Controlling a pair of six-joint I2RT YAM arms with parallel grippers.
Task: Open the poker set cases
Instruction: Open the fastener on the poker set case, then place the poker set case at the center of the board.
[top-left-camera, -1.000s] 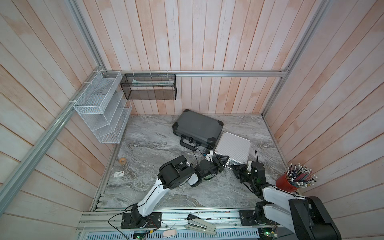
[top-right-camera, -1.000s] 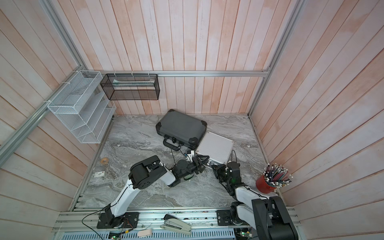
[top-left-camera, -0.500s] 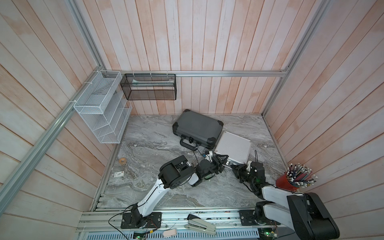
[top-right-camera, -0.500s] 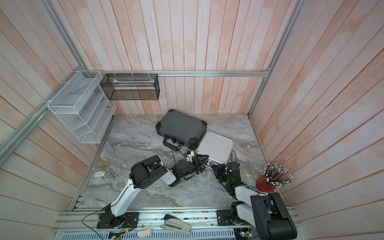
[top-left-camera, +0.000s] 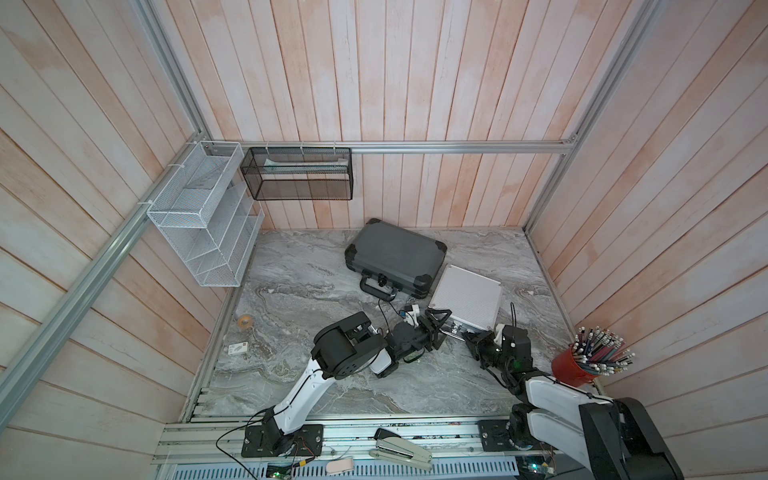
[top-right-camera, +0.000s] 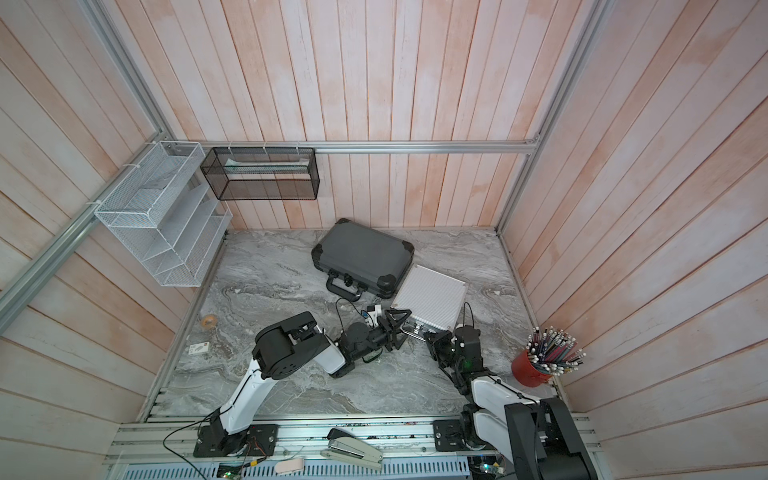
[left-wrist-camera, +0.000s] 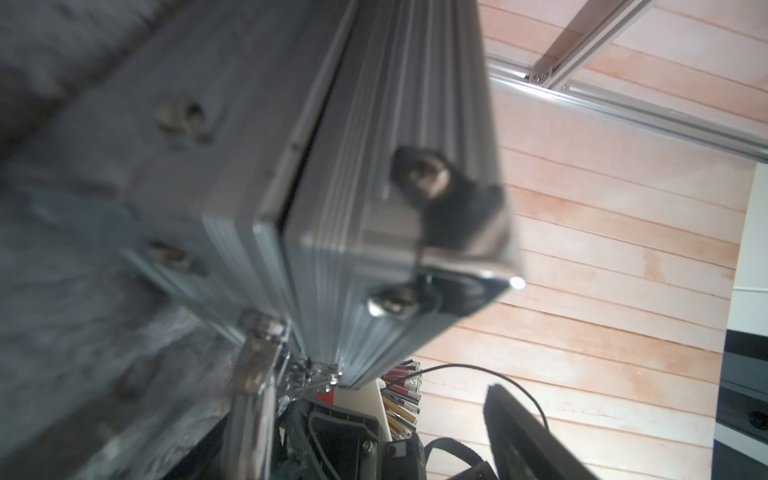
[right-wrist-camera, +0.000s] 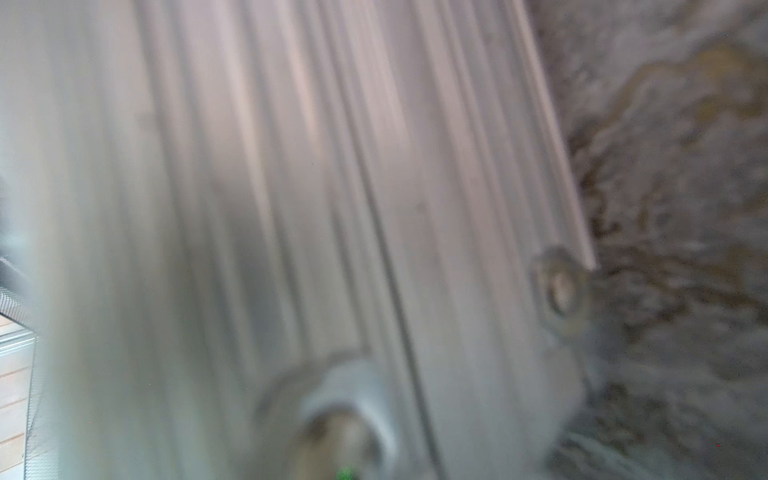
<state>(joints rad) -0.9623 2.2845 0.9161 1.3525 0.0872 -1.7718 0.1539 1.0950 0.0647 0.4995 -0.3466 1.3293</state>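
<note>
Silver case (top-left-camera: 467, 295) lies just beyond spread left hand (top-left-camera: 440, 322) and clenched right hand (top-left-camera: 471, 336).

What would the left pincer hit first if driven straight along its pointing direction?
Likely the small ribbed silver aluminium case, at its handle-side corner; the left pincer looks almost against it, though depth is unclear.

silver case (right-wrist-camera: 249, 187) blurred, cropped at edges
</note>
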